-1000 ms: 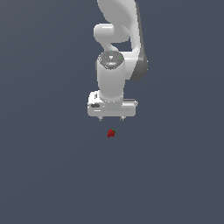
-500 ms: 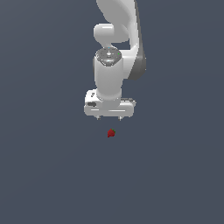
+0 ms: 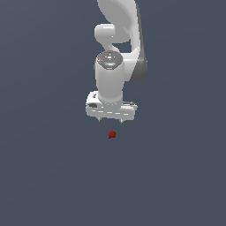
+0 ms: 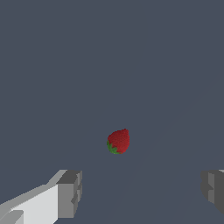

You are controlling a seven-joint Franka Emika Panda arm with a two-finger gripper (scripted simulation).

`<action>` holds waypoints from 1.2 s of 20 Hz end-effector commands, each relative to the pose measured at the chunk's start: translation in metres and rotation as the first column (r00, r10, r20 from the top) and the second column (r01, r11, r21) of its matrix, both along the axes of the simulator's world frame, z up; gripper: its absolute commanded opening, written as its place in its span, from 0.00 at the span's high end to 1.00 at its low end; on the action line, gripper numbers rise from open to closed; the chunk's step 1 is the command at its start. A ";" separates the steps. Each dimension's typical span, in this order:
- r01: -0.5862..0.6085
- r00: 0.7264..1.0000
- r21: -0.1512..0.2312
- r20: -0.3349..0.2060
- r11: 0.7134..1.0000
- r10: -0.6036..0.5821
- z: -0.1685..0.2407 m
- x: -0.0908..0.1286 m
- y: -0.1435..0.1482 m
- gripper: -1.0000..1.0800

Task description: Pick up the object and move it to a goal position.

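The object, a tiny dark-red strawberry-like lump point(image 3: 112, 134) with a small green top, lies on the flat grey floor. It also shows in the wrist view point(image 4: 118, 141), ahead of and between the fingers. My white gripper point(image 3: 110, 120) hangs above the object and apart from it, pointing down. Its jaws stand wide apart and hold nothing. One grey fingertip point(image 4: 70, 193) shows fully in the wrist view; the other fingertip point(image 4: 213, 188) is cut by the picture's edge.
The plain grey floor point(image 3: 53, 176) stretches all around. The white arm point(image 3: 119, 39) rises behind the gripper toward the top of the exterior view.
The gripper has moved a little toward the exterior view's left, staying open. The object has not moved.
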State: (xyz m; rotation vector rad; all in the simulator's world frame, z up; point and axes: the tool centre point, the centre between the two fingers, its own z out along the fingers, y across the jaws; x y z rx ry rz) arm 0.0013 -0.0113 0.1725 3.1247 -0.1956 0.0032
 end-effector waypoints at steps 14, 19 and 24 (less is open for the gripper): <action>0.374 0.928 0.015 -0.007 0.928 -0.373 -0.031 -0.002 0.006 0.04; 0.501 0.865 0.017 -0.010 0.865 -0.501 -0.042 -0.003 0.007 0.04; 0.619 0.786 0.016 -0.012 0.785 -0.619 -0.053 -0.004 0.008 0.04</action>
